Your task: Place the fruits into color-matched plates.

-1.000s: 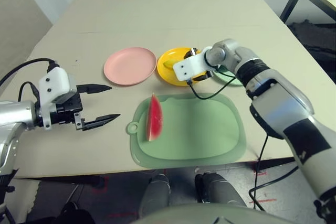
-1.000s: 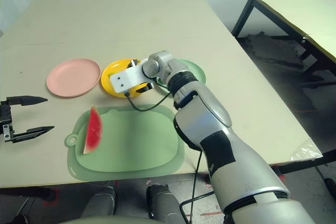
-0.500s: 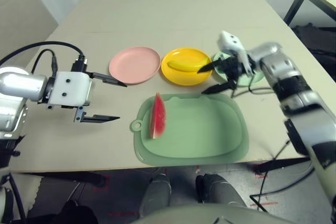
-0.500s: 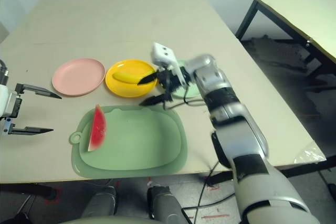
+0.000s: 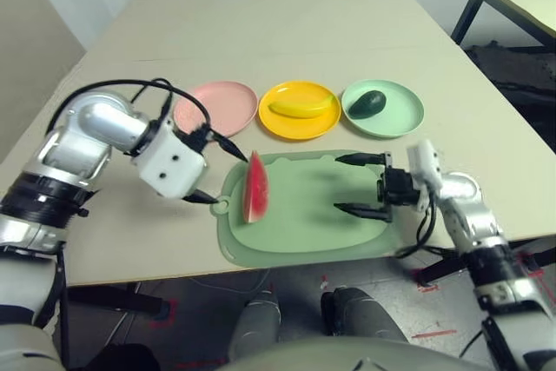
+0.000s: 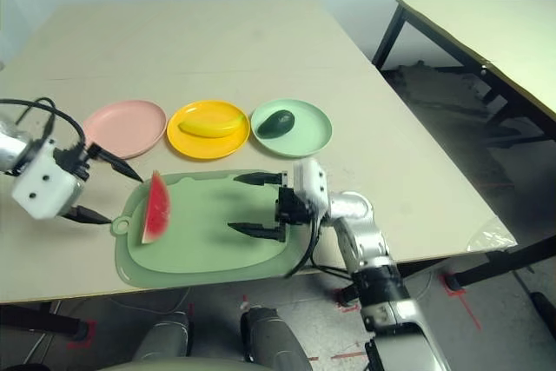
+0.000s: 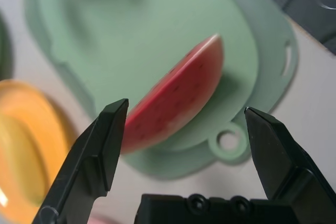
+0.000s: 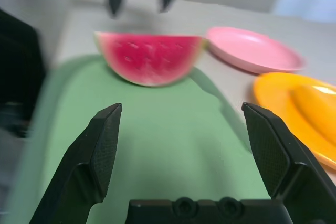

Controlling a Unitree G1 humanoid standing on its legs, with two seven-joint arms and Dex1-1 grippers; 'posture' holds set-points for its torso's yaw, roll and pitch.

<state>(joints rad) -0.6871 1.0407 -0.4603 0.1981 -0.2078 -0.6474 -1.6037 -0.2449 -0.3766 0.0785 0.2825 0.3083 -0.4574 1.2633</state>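
On the green mat (image 5: 326, 245), near its looped end, stands the watermelon wedge (image 5: 256, 190); it looks light, firm, perhaps slick, best taken across its flat sides at mid-length; the left gripper (image 5: 223, 175) and right gripper (image 5: 337, 183) both gape, empty

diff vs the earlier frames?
Left gripper moved right, towards the watermelon wedge. Right gripper pulled back from beside the banana, now over the green cutting mat, uncovering the avocado. Both open throughout the last half second. Wedge, banana, plates unmoved.
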